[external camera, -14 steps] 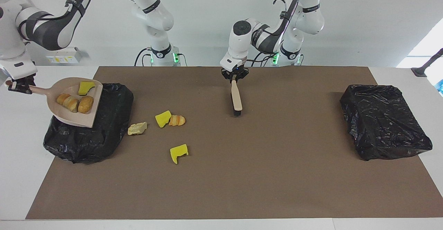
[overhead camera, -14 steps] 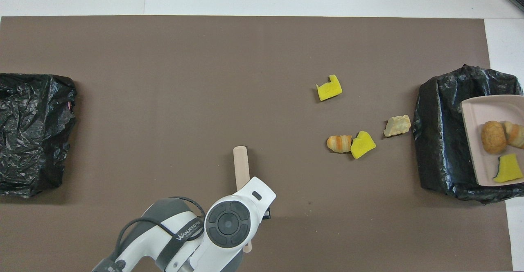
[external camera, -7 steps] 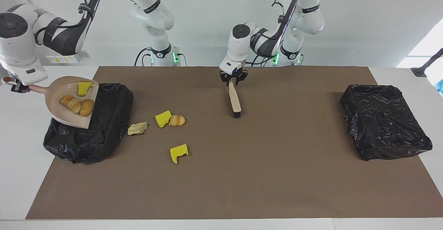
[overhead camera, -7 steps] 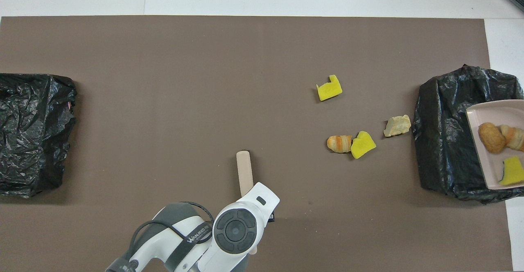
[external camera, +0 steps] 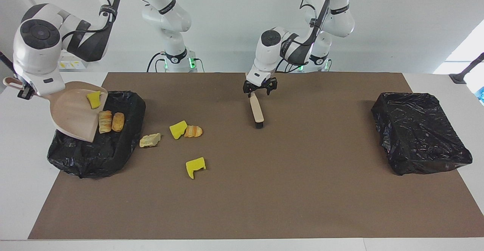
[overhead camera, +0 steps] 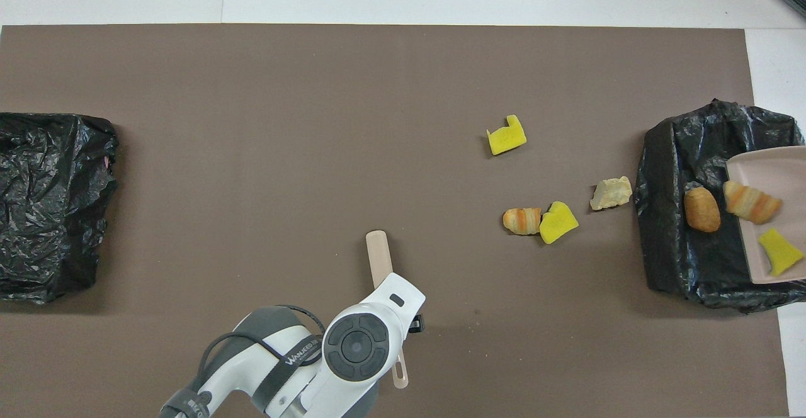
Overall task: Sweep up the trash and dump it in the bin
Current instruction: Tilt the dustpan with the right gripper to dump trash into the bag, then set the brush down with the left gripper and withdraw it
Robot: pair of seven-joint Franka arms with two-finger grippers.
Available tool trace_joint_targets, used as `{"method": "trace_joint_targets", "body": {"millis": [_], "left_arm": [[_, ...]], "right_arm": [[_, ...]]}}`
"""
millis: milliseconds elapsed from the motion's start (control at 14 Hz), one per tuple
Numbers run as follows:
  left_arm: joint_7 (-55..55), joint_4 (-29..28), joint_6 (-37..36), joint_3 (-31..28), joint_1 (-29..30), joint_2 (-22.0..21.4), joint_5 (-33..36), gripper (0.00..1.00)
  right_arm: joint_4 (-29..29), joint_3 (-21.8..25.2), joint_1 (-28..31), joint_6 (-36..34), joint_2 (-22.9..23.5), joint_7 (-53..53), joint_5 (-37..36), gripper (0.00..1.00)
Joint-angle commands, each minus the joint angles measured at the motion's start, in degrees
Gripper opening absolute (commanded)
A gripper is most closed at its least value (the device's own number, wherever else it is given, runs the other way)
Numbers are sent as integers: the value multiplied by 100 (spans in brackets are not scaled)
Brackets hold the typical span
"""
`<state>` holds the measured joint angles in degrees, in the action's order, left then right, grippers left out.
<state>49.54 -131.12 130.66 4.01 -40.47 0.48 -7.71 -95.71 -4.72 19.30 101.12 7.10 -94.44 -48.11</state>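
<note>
Partly done: right end effector [external camera: 23, 91], clamped on tilted beige plastic dustpan [external camera: 72, 113], tips bread lumps [external camera: 109, 121] into black-bagged bin [external camera: 113, 145]; four scraps [external camera: 177, 137] remain mid-worktop. Left end effector [external camera: 260, 87] spread above wooden brush [external camera: 258, 109].

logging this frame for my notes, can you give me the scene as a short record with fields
right gripper: shut on the dustpan handle, tilting it over the near bin
sliding off dustpan: two bread lumps, yellow sponge bit
left gripper: open, over the brush handle, brush lying on the mat
trash on mat: pale chunk, sponge bit touching a bread lump, sponge bit
second bin: at the left arm's end
</note>
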Motion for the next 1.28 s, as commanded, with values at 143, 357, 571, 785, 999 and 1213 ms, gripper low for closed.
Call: {"method": "trace_joint_targets", "body": {"millis": [143,357,571,785,999,1213], "left_arm": [[-146,315,-382,20,530,-214,32,100],[-619,482,-873,20,1030,-495,32,100],[-1348,509,-1321,20,1707,-908,32,100],[-2130,605,-2016,12,2269,-1146,32,100],[-3105,597,-2386,12,2920,-1366,32,100],[-3714,597,-2598,12,3378,-1472,32,100]], "right_arm": [[-45,-30,-496,-197,-209,373,-814,0],[-132,-65,-689,-322,-253,680,-902,0],[-440,-65,-1112,-479,-254,1330,-1385,0],[-309,-38,-1104,-524,-306,885,-1508,0],[-264,-20,-1069,-497,-508,611,-1902,0],[-264,6,-1051,-532,-517,742,-1625,0]]}}
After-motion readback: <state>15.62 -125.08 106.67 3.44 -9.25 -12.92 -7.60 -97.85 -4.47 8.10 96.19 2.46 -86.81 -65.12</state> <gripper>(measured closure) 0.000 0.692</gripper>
